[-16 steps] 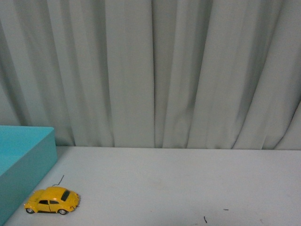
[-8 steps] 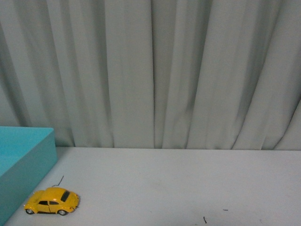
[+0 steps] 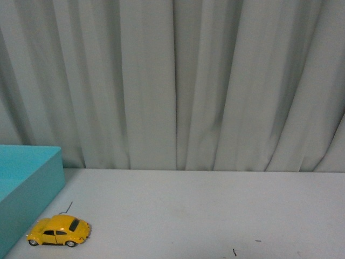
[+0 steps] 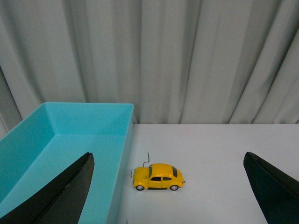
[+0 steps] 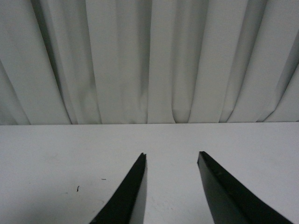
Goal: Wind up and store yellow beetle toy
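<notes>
The yellow beetle toy (image 3: 58, 231) stands on its wheels on the white table, at the front left, just beside the teal box (image 3: 24, 186). In the left wrist view the toy (image 4: 158, 177) sits side-on next to the box wall (image 4: 122, 154). My left gripper (image 4: 168, 156) is open wide, with its black fingers (image 4: 60, 193) far apart; the toy lies ahead of them, apart from both. My right gripper (image 5: 172, 155) is open and empty over bare table. Neither arm shows in the front view.
The teal box is open-topped and looks empty inside (image 4: 60, 144). A grey curtain (image 3: 178, 81) hangs along the table's far edge. A thin dark wire bit (image 3: 67, 207) lies behind the toy, and small dark specks (image 3: 234, 251) lie at the front right.
The yellow beetle toy sits in the same spot in the front view as a second ago; nothing has visibly changed.
</notes>
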Tool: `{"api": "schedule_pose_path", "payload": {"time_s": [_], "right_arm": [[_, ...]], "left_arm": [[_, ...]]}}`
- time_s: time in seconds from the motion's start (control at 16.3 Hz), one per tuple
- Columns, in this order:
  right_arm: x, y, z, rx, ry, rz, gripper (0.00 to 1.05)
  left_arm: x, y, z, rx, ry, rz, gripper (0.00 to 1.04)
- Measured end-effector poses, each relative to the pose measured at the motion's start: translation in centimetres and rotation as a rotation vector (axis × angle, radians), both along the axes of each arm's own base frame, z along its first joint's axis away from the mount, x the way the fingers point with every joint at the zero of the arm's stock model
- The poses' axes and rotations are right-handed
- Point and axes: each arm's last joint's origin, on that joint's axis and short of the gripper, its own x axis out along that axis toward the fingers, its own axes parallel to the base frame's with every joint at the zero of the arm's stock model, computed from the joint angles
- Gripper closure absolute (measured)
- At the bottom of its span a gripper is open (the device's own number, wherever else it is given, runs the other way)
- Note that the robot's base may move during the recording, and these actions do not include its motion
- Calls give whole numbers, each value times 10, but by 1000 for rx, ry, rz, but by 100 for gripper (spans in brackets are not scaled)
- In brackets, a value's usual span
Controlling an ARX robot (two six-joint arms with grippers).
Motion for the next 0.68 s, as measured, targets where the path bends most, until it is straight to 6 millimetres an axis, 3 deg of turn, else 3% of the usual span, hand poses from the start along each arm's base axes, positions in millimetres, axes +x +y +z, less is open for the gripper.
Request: {"api": "schedule_pose_path", "payload": {"time_s": [0.25, 0.37, 0.43, 0.68], "right_arm": [[0, 0, 0, 0, 0, 0, 26], [0, 0, 0, 0, 0, 0, 10], [0, 0, 0, 0, 0, 0, 5], [0, 0, 0, 0, 0, 0, 7]], "left_arm": [[0, 0, 0, 0, 0, 0, 7], [0, 0, 0, 0, 0, 0, 7], [0, 0, 0, 0, 0, 0, 7], [0, 0, 0, 0, 0, 0, 7]]}}
